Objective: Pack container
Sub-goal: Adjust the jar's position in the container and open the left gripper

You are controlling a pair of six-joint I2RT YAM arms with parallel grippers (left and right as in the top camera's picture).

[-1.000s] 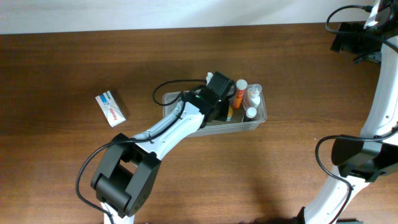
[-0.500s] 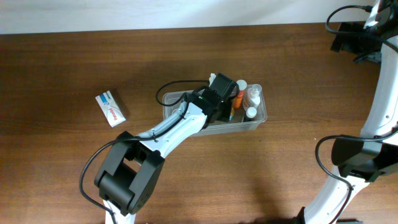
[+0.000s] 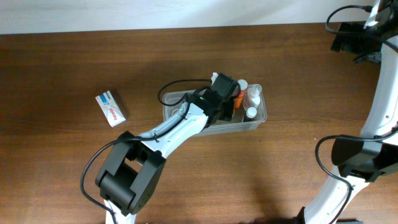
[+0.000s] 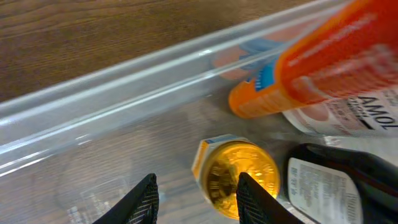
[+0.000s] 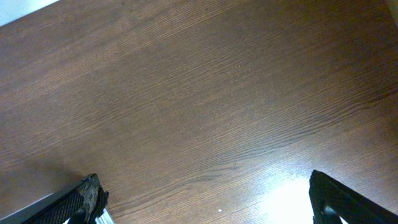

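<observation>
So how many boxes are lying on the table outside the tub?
1: the white and blue box lies on the table left of the container, apart from it. The left arm may hide more.

From overhead, the left arm hides the middle of the container. The lettering on the small box is too small to read. Close in, the orange bottle is blurred and cut off; a white label seems to read AMOL, its start hidden. The dark bottle runs off the edge.
</observation>
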